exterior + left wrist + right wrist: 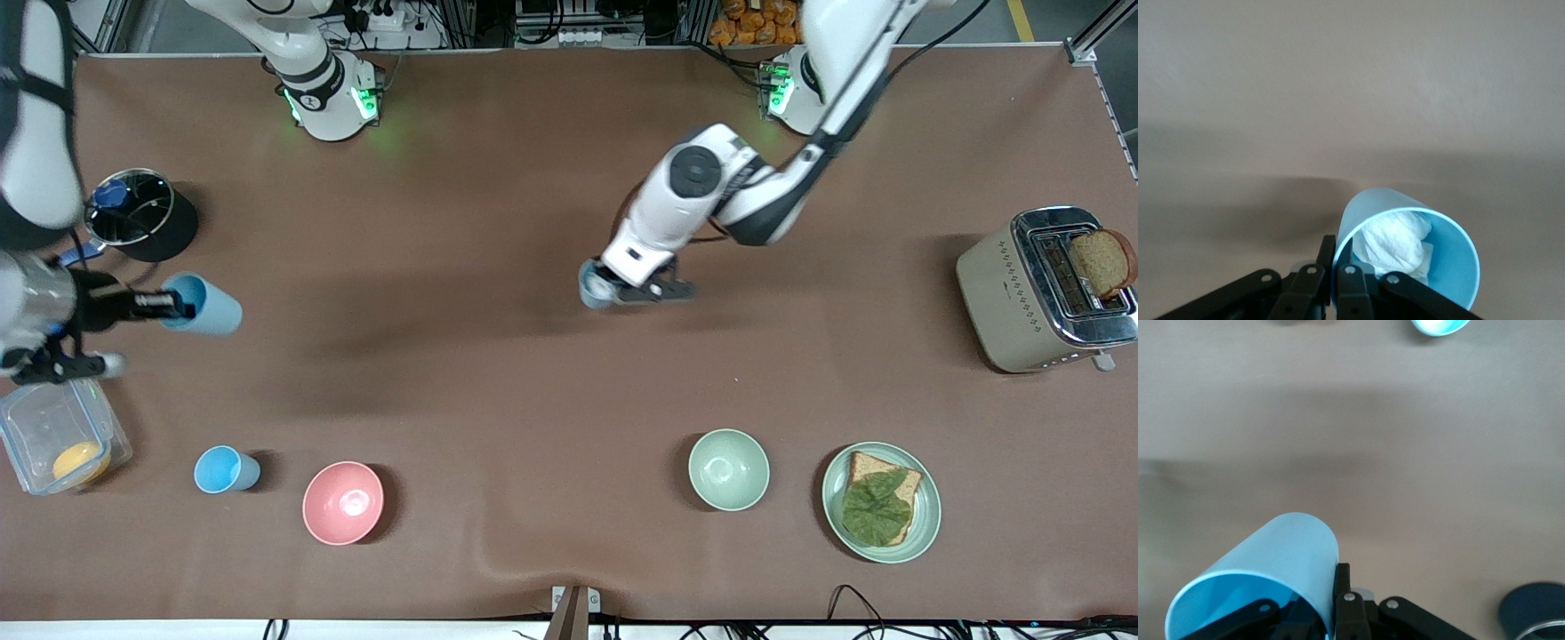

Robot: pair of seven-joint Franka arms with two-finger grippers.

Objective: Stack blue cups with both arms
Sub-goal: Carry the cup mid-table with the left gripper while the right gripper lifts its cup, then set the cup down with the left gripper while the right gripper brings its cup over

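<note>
My right gripper is shut on the wall of a sky blue cup, held roughly upright over the table at the right arm's end. The right wrist view shows this cup with its rim pinched between the fingers. My left gripper is shut on a paler blue cup over the middle of the table; the hand mostly hides it. In the left wrist view this cup holds crumpled white tissue. Another sky blue cup stands upright beside the pink bowl.
A pink bowl, a pale green bowl and a plate with bread and lettuce stand along the near edge. A toaster is at the left arm's end. A black pot and a clear container are near my right gripper.
</note>
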